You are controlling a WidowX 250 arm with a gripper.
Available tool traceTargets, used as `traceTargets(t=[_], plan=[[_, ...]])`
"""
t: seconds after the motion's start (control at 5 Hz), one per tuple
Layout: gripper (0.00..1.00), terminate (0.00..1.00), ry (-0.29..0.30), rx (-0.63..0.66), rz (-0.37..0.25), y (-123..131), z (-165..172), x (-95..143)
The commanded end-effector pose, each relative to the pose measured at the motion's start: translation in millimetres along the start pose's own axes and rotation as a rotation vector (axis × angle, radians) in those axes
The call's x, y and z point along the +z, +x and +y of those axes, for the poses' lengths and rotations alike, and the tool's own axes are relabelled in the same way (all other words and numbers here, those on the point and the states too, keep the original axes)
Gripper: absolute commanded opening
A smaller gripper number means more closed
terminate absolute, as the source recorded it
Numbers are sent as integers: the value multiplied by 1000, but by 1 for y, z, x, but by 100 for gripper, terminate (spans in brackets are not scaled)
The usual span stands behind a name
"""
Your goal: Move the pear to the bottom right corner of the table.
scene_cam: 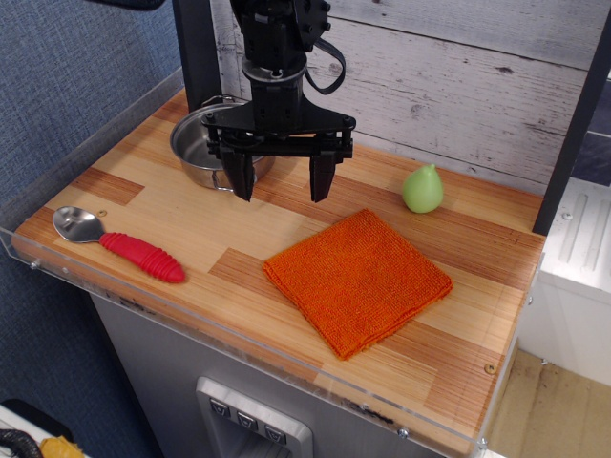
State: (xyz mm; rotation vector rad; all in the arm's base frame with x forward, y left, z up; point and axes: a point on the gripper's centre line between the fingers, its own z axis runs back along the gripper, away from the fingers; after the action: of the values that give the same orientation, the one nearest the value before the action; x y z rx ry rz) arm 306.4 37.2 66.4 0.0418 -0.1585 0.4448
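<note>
Butcher-block counter (pixel 191 229): pear (pixel 422 189) upright at 2 o'clock beyond orange cloth (pixel 357 281), long axis vertical, tip up. Tool (pixel 282 191) spread wide, empty, near steel pot (pixel 196 143).

Whitewashed plank wall (pixel 458 76) at rear, blue textured panel (pixel 67 76) to its left, pale wooden floor (pixel 554 410) low right of it.

The pear (pixel 422 189) is looking smooth, faintly glossy plastic. The table (pixel 172 224) is showing striped wood under a clear acrylic rim. The orange cloth (pixel 357 280) is appearing nubbly and matt; the pot (pixel 196 153) is gleaming metal.
</note>
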Motion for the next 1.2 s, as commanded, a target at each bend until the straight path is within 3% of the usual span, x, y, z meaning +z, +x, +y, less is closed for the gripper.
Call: traceTargets(t=[0.0,0.8,1.0], plan=[[100,0,0,0,0,0,0,0],[100,0,-54,-316,-106,25,-90,26],[100,0,-38,-368,-85,39,-102,14]])
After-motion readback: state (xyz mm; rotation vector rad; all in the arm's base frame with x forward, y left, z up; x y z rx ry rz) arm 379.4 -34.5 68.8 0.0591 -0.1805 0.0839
